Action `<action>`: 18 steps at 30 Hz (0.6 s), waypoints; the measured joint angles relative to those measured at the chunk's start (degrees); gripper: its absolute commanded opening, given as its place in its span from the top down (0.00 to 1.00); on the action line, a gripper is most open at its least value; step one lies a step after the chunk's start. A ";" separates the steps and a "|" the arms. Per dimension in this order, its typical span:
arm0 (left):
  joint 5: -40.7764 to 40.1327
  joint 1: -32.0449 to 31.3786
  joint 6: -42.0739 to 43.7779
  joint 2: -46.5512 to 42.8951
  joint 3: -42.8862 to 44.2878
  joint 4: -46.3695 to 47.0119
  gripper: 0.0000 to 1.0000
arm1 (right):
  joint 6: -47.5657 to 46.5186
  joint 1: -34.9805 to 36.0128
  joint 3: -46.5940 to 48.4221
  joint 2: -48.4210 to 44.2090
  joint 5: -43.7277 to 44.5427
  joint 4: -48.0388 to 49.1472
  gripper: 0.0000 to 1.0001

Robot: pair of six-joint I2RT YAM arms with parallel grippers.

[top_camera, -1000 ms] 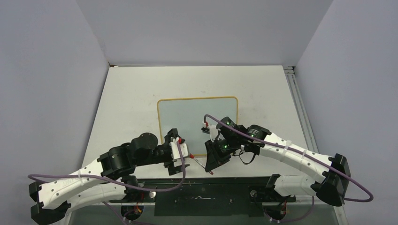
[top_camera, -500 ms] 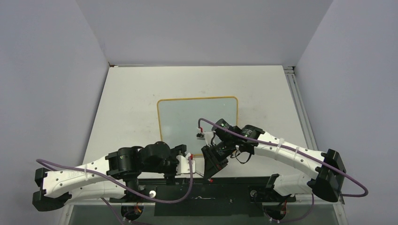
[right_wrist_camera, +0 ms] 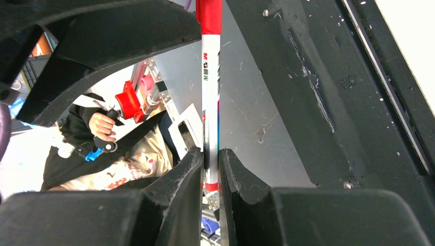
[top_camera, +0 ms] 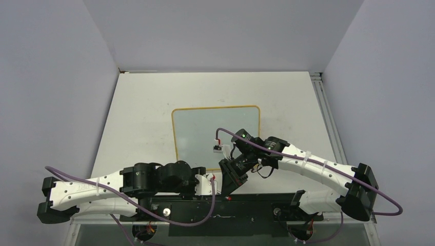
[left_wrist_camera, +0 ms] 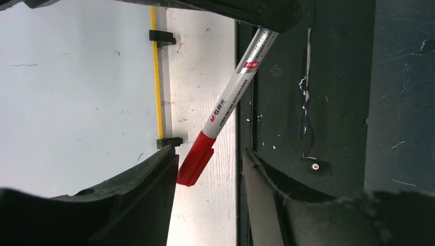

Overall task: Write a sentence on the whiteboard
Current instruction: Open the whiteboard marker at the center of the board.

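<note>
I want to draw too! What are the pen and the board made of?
The pen looks like smooth plastic: a shiny silver-white barrel with printing and a red cap. The board looks like glossy coated sheet, faintly scuffed, with a thin yellow rim, probably plastic.

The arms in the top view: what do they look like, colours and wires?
The left arm and right arm have white shells dotted with small holes and chunky black joints. A purple cable loops along each. The fingers are matte black.

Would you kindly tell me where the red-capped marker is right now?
The marker is clamped in the right gripper, just past the near edge of the whiteboard in the top view. Its red cap is at the mouth of the open left gripper.
</note>
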 measured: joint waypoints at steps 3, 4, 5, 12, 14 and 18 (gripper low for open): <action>-0.87 -0.72 0.00 0.87 0.00 0.00 0.61 | 0.31 0.00 0.00 -0.13 -0.57 0.37 0.95; -1.07 -0.92 0.00 1.11 0.00 0.00 0.64 | 0.37 0.00 0.00 -0.15 -0.66 0.48 0.95; -1.29 -1.11 0.02 1.33 0.00 0.00 0.66 | 0.50 0.00 0.00 -0.15 -0.74 0.57 0.95; -2.32 -2.12 0.33 1.97 0.00 -0.46 0.97 | 0.59 -0.04 0.00 -0.26 -0.98 0.63 0.95; -1.84 -2.95 0.83 2.03 0.00 -1.51 1.00 | 0.59 -0.17 0.00 -0.33 -0.81 0.94 0.95; -2.58 -3.30 0.92 2.12 0.00 -2.03 1.00 | 0.26 -0.17 0.00 -0.33 0.26 1.22 0.72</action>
